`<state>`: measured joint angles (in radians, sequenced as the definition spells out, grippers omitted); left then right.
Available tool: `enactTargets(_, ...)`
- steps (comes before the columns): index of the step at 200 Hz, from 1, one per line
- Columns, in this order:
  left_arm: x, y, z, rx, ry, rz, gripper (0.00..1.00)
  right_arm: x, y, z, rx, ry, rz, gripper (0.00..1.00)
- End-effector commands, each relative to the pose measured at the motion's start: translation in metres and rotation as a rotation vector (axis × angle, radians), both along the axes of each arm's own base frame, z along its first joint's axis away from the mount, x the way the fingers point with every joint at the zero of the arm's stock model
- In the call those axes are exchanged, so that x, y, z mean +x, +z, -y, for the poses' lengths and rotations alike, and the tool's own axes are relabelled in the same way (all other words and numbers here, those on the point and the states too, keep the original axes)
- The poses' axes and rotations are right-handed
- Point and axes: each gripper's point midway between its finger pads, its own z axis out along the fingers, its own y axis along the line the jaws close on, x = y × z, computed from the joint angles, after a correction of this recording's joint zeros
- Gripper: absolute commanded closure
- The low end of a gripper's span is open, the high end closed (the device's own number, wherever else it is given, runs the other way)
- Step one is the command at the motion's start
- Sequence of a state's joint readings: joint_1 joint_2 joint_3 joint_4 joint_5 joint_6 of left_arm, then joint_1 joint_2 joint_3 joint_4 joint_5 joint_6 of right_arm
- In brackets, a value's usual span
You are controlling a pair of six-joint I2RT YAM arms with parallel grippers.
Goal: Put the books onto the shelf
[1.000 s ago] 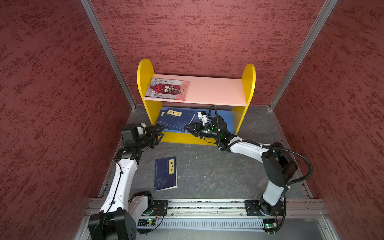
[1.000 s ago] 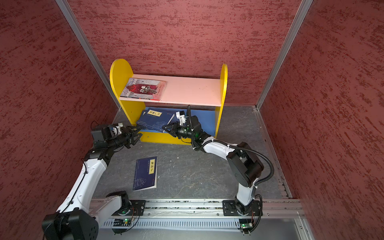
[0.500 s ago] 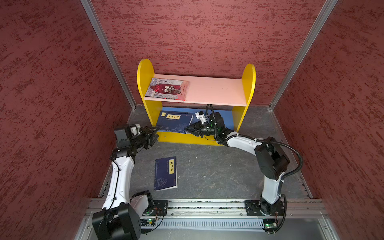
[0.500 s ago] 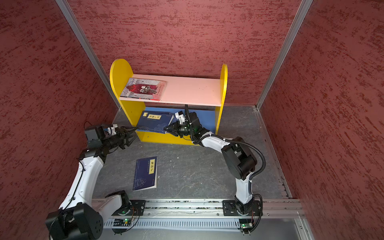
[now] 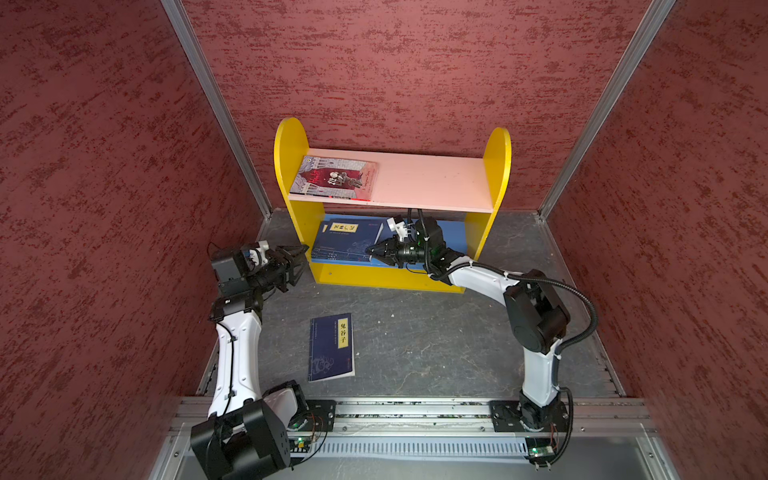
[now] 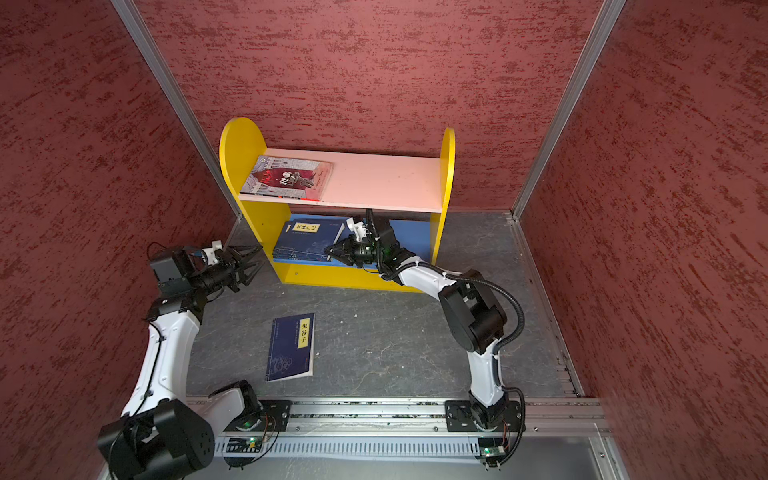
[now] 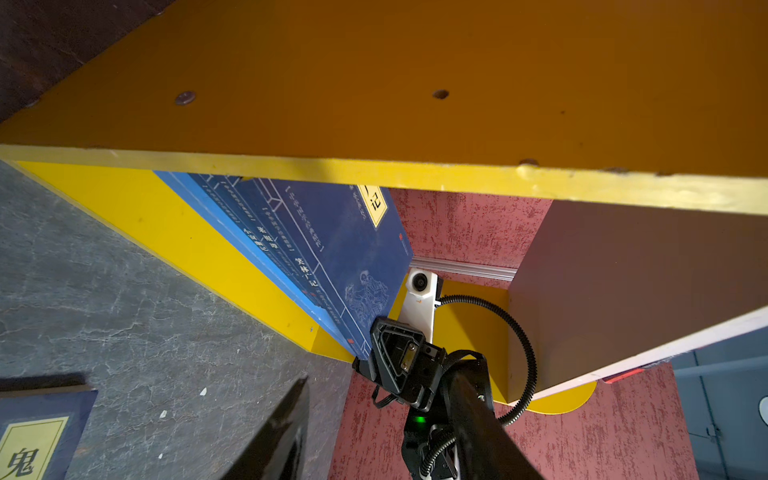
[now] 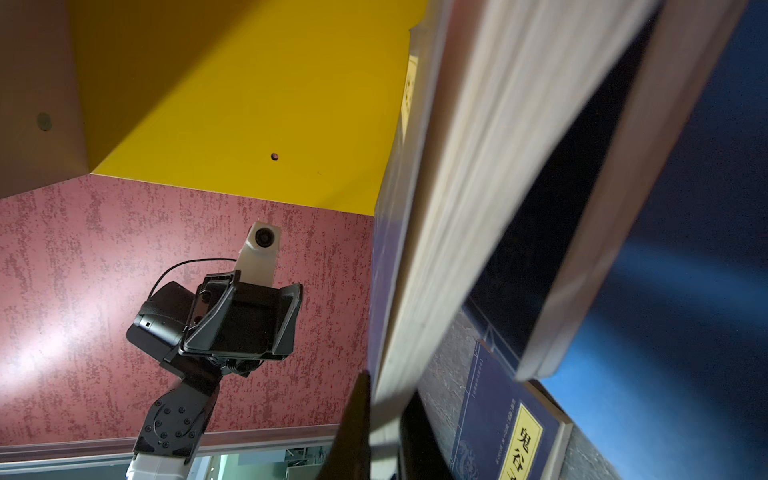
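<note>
The shelf (image 5: 496,166) (image 6: 446,166) stands against the back wall. A red-and-grey book (image 5: 334,178) (image 6: 291,178) lies flat on its pink upper board. Stacked navy books (image 5: 345,241) (image 6: 305,241) lie on the blue lower board. My right gripper (image 5: 371,250) (image 6: 329,250) (image 8: 384,432) reaches under the upper board and is shut on the page edge (image 8: 478,208) of the top navy book. Another navy book (image 5: 331,347) (image 6: 291,347) (image 8: 503,428) lies on the floor. My left gripper (image 5: 303,257) (image 6: 257,259) (image 7: 382,432) hangs open and empty beside the shelf's left panel (image 7: 374,83).
Red textured walls close in on three sides, with metal corner posts (image 5: 216,108) near the shelf. A metal rail (image 5: 415,411) carrying both arm bases runs along the front. The grey floor (image 5: 436,340) lies between the rail and the shelf.
My right gripper has pushed the held navy book further left and in on the lower board, where it now lies squarer. My left gripper has drawn back a little from the shelf.
</note>
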<state>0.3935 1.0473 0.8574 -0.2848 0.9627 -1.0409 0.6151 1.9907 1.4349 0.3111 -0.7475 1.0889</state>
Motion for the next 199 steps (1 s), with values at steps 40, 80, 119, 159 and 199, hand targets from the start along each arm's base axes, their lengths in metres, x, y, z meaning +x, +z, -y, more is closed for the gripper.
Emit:
enactTargets(40,0.001,-0.005,0.000,0.002,-0.009,0.018,0.45,0.016,-0.007,0.001,-0.068,-0.003,0.036,1.00)
enactTargets(80,-0.001,-0.013,0.000,-0.006,-0.008,0.001,0.45,0.019,-0.015,0.003,-0.096,-0.017,0.023,0.91)
enactTargets(119,0.000,-0.015,0.000,-0.010,-0.007,-0.002,0.45,0.021,-0.021,0.008,-0.141,-0.042,0.022,0.74)
enactTargets(159,0.001,-0.018,-0.001,-0.014,-0.003,0.000,0.45,0.025,-0.025,0.013,-0.190,-0.070,0.026,0.62)
enactTargets(199,0.001,-0.017,-0.001,-0.016,-0.004,0.003,0.45,0.030,-0.024,0.018,-0.241,-0.103,0.030,0.60)
